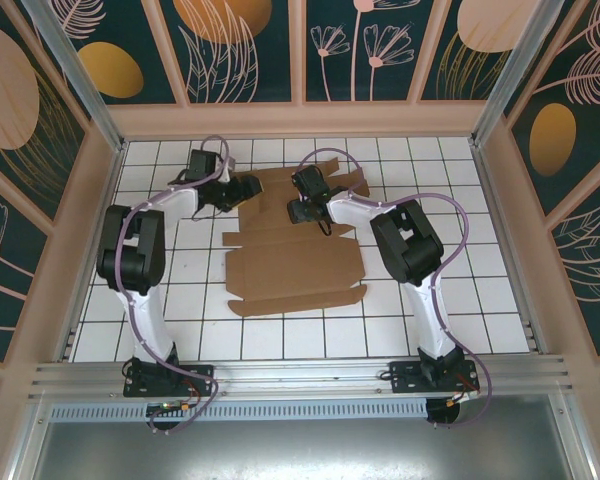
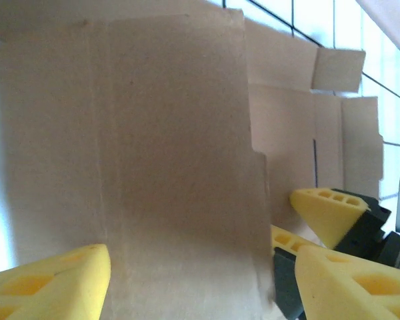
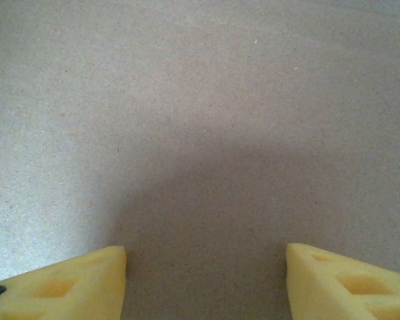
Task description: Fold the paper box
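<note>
Box (image 1: 290, 265) lies mostly flat and unfolded on the middle of the table (image 1: 460, 300), its far flaps reaching toward the far edge. Only the far left side panel is raised as far as we can see, so we judge the folding to be at its first step.

Our left gripper (image 2: 203, 260) sits at the box's far left part, jaws spread wide, with a panel filling the space between its fingers; we cannot tell whether they touch it. Our right gripper (image 3: 207, 250) is just beside it, over the far middle of the box, also released and grasping nothing, with bare cardboard close beneath.

Next, we think one arm must pin the middle panel while the other lifts a far flap along its crease, keeping the sheet from sliding.
</note>
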You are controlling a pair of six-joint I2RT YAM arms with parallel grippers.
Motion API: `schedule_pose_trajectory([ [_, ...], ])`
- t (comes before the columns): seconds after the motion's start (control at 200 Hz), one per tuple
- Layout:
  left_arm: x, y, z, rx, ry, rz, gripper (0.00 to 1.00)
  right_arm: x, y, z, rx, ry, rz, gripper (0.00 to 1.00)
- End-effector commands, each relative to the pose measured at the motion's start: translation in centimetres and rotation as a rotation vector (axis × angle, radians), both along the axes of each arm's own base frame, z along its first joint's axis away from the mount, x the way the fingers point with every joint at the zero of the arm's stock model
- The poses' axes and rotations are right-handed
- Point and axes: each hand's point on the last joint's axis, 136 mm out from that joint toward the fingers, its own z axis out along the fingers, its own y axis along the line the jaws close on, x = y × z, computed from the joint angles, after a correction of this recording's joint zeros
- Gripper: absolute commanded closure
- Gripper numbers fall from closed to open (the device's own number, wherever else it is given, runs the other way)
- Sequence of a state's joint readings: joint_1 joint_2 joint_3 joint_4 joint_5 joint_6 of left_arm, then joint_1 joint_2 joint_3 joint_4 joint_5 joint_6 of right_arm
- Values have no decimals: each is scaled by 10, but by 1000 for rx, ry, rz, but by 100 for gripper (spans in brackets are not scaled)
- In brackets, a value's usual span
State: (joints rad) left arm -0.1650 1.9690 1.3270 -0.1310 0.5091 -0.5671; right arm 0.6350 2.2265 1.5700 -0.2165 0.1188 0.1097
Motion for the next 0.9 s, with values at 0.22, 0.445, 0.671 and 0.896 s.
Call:
schedule_pose_trajectory([
  [0.22, -6, 58, 15, 243, -17, 72, 31, -66, -37, -97, -173, 305, 22, 38],
  [0.445, 0, 67, -14, 392, 54, 95, 70, -65, -37, -96, -175, 296, 19, 38],
  [0.671, 3, 80, -22, 704, 88, 112, 98, -63, -39, -97, -188, 293, 12, 38],
  [0.896, -4, 80, -55, 950, 160, 93, 97, -60, -43, -99, -212, 285, -12, 39],
])
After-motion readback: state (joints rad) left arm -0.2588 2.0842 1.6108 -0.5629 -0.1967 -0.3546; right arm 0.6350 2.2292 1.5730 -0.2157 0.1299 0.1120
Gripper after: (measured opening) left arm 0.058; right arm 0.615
